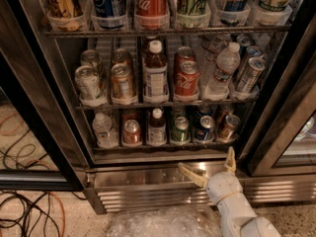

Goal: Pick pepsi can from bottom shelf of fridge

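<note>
The open fridge fills the view, with three wire racks of drinks. On the bottom shelf, the short blue pepsi can stands second from the right, between a green can and a brown can. My gripper is open, its two pale fingers spread wide. It sits in front of the steel base, below the bottom shelf and just under the pepsi can, holding nothing.
The bottom shelf also holds a clear bottle, a red can and a dark bottle. The steel base with its grille juts out below. Crinkled clear plastic lies on the floor. Cables lie at the left.
</note>
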